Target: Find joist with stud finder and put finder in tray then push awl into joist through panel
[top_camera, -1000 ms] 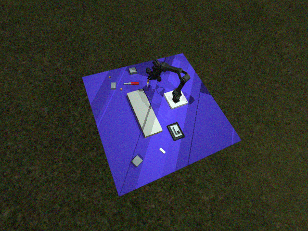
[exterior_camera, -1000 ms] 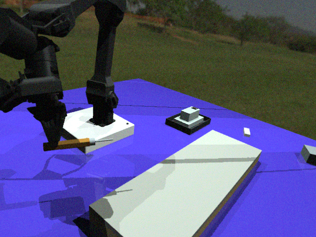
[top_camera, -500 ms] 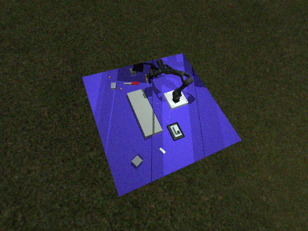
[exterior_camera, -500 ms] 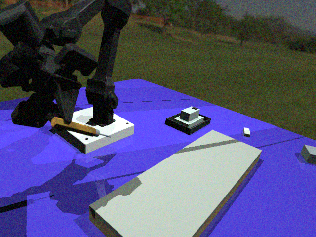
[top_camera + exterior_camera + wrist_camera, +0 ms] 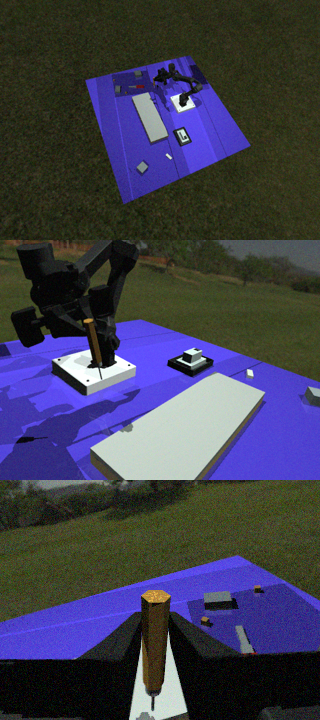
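Note:
My gripper [image 5: 155,79] [image 5: 89,330] [image 5: 155,618] is shut on the awl's orange handle. The awl [image 5: 154,81] [image 5: 94,345] [image 5: 154,650] hangs in the air, close to upright with a slight tilt, its thin metal tip pointing down. It is off the far end of the panel, on the robot's side. The long pale floor panel [image 5: 149,118] [image 5: 180,426] [image 5: 172,695] lies flat; a small grey shadow falls on its edge. The stud finder [image 5: 183,136] [image 5: 192,355] rests in the black tray [image 5: 177,138] [image 5: 179,368]. The joist is hidden.
A red-handled tool [image 5: 139,86] lies beyond the panel, near grey blocks [image 5: 138,73] [image 5: 117,89] [image 5: 217,600] and small orange cubes [image 5: 113,80] [image 5: 126,92]. A small white block [image 5: 168,156] [image 5: 249,373] and another grey block [image 5: 142,167] lie past the panel's other end.

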You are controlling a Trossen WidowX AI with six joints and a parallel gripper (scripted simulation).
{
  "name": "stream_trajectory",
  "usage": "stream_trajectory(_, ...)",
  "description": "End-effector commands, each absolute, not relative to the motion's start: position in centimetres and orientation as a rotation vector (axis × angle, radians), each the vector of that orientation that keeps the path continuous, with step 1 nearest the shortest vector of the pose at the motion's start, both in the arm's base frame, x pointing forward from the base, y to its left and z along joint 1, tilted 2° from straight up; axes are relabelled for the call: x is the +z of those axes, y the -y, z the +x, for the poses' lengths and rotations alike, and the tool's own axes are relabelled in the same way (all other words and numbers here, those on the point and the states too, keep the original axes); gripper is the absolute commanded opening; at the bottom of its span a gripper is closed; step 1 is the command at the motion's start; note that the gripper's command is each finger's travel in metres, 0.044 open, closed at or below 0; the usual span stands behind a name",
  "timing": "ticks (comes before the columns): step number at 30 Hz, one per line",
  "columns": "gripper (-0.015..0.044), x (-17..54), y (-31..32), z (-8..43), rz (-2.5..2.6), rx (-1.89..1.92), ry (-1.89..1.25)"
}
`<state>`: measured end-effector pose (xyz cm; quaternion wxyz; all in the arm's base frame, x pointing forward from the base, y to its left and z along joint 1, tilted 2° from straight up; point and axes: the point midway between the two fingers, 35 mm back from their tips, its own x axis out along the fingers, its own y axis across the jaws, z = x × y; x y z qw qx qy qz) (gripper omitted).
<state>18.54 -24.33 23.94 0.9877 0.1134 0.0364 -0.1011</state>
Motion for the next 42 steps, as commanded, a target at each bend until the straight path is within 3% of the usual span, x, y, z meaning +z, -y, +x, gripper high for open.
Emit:
stream_trajectory(1,0.0000,23.9,24.3,18.6,0.227,-0.201,-0.073)
stream_trajectory(42,0.0000,20.3,9.6,32.1,-0.004,0.401,-0.081)
